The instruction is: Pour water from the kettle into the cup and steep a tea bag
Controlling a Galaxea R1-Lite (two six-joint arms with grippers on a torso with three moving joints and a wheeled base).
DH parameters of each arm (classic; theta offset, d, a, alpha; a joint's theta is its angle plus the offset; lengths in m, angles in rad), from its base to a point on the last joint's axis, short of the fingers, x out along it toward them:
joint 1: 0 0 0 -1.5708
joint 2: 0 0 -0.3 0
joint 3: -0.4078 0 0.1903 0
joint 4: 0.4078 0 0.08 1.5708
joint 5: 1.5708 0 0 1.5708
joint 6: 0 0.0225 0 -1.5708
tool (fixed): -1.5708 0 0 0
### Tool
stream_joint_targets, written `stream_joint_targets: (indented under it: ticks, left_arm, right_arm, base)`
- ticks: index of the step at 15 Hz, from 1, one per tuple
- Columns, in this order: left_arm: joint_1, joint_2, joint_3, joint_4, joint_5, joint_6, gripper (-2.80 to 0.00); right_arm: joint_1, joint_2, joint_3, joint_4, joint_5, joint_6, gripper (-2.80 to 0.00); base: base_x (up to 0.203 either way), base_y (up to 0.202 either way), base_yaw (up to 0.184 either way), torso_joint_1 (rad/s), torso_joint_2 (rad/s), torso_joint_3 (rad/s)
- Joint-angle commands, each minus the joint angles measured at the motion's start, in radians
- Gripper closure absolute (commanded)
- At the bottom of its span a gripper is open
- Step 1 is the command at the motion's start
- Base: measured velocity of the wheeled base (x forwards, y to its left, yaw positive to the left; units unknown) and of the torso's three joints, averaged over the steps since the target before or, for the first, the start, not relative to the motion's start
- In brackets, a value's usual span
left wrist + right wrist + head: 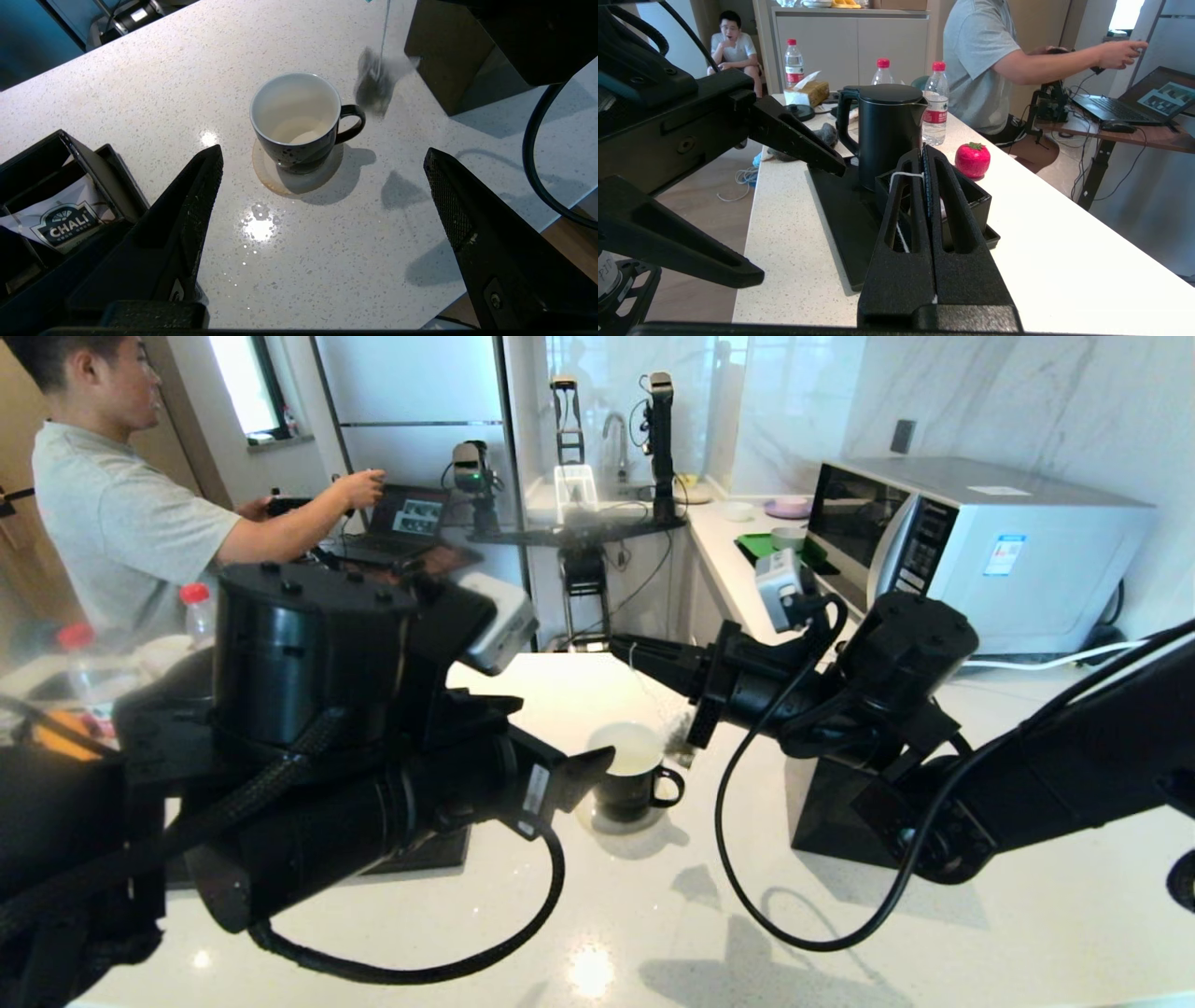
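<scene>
Right gripper (923,156) pinches the thin white string (903,175) of the mesh tea bag (373,88), dangling just beside the small black white-lined cup (299,123); left gripper (322,196) gapes wide, empty, near the cup

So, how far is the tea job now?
Pouring looks done: the kettle stands back on its tray and the cup holds water. The left gripper is open and empty. The right gripper pinches the string; the tea bag hangs beside the cup. Steeping remains.
</scene>
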Motion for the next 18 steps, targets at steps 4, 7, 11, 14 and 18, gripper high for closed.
stream_joint_targets:
  ticks: [4, 7, 11, 14, 18]
  left_arm:
    - [0.04, 0.008, 0.042, -0.002, 0.035, 0.001, -2.8]
    - [0.042, 0.006, 0.082, -0.003, 0.087, -0.043, -2.11]
    - [0.043, 0.005, 0.117, -0.018, 0.121, -0.079, 0.0]
    - [0.062, -0.004, 0.139, -0.02, 0.134, -0.079, 0.0]
    - [0.169, -0.017, 0.141, -0.057, 0.122, -0.078, 0.0]
  right_arm:
    - [-0.036, 0.007, 0.002, -0.012, 0.004, 0.001, 0.0]
    - [-0.045, 0.011, 0.002, -0.015, 0.004, 0.001, 0.0]
    - [-0.051, 0.011, 0.011, -0.016, 0.004, 0.001, 0.0]
    - [-0.072, 0.008, 0.019, -0.017, 0.004, 0.001, 0.0]
    - [-0.099, 0.005, 0.019, -0.017, 0.004, 0.0, 0.0]
  base:
    - [0.0, 0.0, 0.0, 0.0, 0.0, 0.0]
    - [0.0, 0.0, 0.0, 0.0, 0.0, 0.0]
    - [0.0, 0.0, 0.0, 0.0, 0.0, 0.0]
    - [0.0, 0.0, 0.0, 0.0, 0.0, 0.0]
    - [0.0, 0.0, 0.0, 0.0, 0.0, 0.0]
